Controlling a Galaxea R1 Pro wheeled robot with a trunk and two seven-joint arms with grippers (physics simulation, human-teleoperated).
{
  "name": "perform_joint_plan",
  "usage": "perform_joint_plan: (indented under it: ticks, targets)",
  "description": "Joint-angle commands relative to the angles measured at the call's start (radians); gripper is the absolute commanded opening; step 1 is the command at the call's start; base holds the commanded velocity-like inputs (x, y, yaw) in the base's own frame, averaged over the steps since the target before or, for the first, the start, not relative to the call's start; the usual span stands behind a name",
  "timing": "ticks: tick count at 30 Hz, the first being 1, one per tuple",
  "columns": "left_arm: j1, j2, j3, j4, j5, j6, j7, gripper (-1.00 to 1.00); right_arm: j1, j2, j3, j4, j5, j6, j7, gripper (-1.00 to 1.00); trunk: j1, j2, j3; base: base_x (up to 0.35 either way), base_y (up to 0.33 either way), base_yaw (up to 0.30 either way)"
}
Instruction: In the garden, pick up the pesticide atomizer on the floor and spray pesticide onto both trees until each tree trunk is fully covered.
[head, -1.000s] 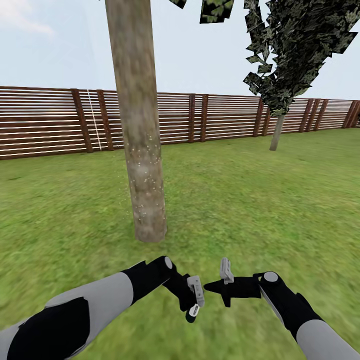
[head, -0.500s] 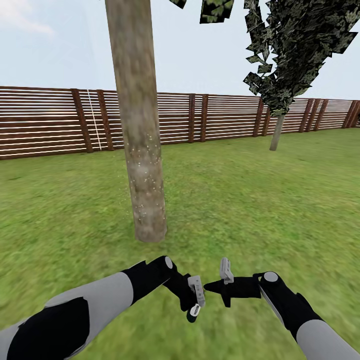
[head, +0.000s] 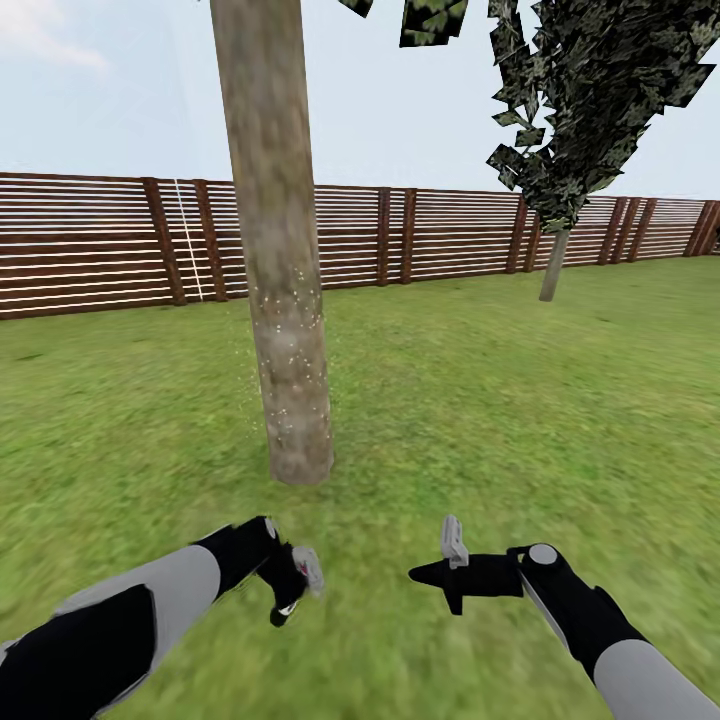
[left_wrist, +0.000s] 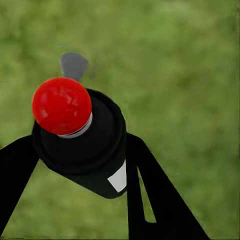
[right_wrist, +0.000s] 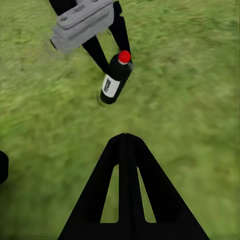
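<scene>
Atomizer clamped in the left gripper, low over grass before a thick trunk.

Held between the black fingers of the left gripper (head: 290, 590): the pesticide atomizer (right_wrist: 115, 79), dark-bodied with a white label and red tip, hanging just above the grass (head: 480, 400). Seen close in the left wrist view too, red tip (left_wrist: 62, 105) foremost, fingers pressed to both sides of the body. Right gripper (head: 430, 575) near it, fingers drawn together to a point, holding nothing. Straight ahead, the mottled grey-brown tree trunk (head: 275, 240), flecked with pale specks on its lower part. Farther right, a dark narrow tree (head: 570, 110) on a thin stem. Behind, a brown slatted fence (head: 90, 240) under pale sky.
</scene>
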Motion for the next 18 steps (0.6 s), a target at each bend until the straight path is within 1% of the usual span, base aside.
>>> perform_joint_plan:
  ticks: [1, 2, 4, 5, 6, 7, 8, 9, 11, 12, 13, 14, 15, 16, 17, 18]
  targets:
    - [0.001, 0.012, 0.009, 0.002, 0.079, 0.006, 0.024, -1.00, -0.001, -0.001, 0.001, 0.001, 0.005, -0.006, 0.000, -1.00, 0.000, 0.000, -0.001, 0.000, 0.000, 0.000]
    - [0.025, 0.021, 0.016, 0.004, 0.175, -0.009, 0.045, -1.00, -0.001, -0.002, -0.001, 0.002, 0.004, -0.006, -0.001, -1.00, 0.000, 0.000, -0.001, 0.000, 0.000, 0.000]
    - [0.040, 0.024, 0.019, 0.010, 0.220, -0.016, 0.062, -1.00, -0.001, -0.004, -0.005, 0.008, 0.002, -0.005, -0.007, -1.00, 0.000, 0.000, -0.001, 0.000, 0.000, 0.000]
    - [0.045, 0.026, 0.023, 0.029, 0.248, -0.018, 0.097, -1.00, -0.001, -0.005, -0.007, 0.037, 0.002, -0.005, -0.018, -1.00, 0.000, 0.000, -0.001, 0.000, 0.000, 0.000]
    - [0.051, 0.026, 0.029, 0.051, 0.286, -0.028, 0.137, -1.00, 0.000, -0.006, -0.007, 0.097, 0.001, -0.005, -0.042, -1.00, 0.000, 0.000, -0.001, 0.000, 0.000, 0.000]
    - [0.064, 0.026, 0.041, 0.073, 0.360, -0.063, 0.188, -1.00, 0.000, -0.006, -0.008, 0.196, -0.001, -0.006, -0.098, -1.00, 0.000, 0.000, -0.001, 0.000, 0.000, 0.000]
    - [0.080, 0.028, 0.051, 0.090, 0.458, -0.121, 0.244, -1.00, 0.000, -0.008, -0.008, 0.309, -0.003, -0.012, -0.183, 1.00, 0.000, 0.000, -0.001, 0.000, 0.000, 0.000]
    - [0.102, 0.037, 0.056, 0.098, 0.564, -0.184, 0.306, -1.00, 0.000, -0.010, -0.008, 0.415, -0.005, -0.021, -0.269, 1.00, 0.000, 0.000, -0.001, 0.000, 0.000, 0.000]
    - [0.145, 0.049, 0.060, 0.103, 0.705, -0.268, 0.402, -1.00, 0.001, -0.013, -0.011, 0.536, -0.020, -0.054, -0.371, 1.00, 0.000, 0.000, -0.001, 0.000, 0.000, 0.000]
    - [0.186, 0.054, 0.061, 0.105, 0.801, -0.338, 0.476, -1.00, 0.003, -0.026, -0.013, 0.602, -0.056, -0.098, -0.451, 1.00, 0.000, 0.000, -0.001, 0.000, 0.000, 0.000]
    - [0.228, 0.056, 0.061, 0.106, 0.877, -0.401, 0.547, -1.00, 0.004, -0.053, -0.014, 0.641, -0.116, -0.139, -0.530, 1.00, 0.000, 0.000, -0.001, 0.000, 0.000, 0.000]
    - [0.265, 0.057, 0.062, 0.106, 0.935, -0.446, 0.611, -1.00, 0.004, -0.082, -0.015, 0.661, -0.196, -0.168, -0.608, 1.00, 0.000, 0.000, -0.001, 0.000, 0.000, 0.000]
    - [0.299, 0.058, 0.062, 0.107, 0.983, -0.476, 0.660, -1.00, 0.004, -0.103, -0.015, 0.671, -0.284, -0.194, -0.685, 1.00, 0.000, 0.000, -0.001, 0.000, 0.000, 0.000]
    - [0.337, 0.058, 0.062, 0.107, 1.029, -0.501, 0.690, -1.00, 0.004, -0.115, -0.015, 0.677, -0.361, -0.233, -0.765, 1.00, 0.000, 0.000, -0.001, 0.000, 0.000, 0.000]
    - [0.372, 0.058, 0.063, 0.107, 1.077, -0.534, 0.705, -1.00, 0.005, -0.121, -0.015, 0.680, -0.416, -0.289, -0.851, 1.00, 0.000, 0.000, -0.001, 0.000, 0.000, 0.000]
    - [0.399, 0.059, 0.063, 0.107, 1.123, -0.568, 0.715, -1.00, 0.008, -0.123, -0.015, 0.682, -0.454, -0.350, -0.937, 1.00, 0.000, 0.000, -0.001, 0.000, 0.000, 0.000]
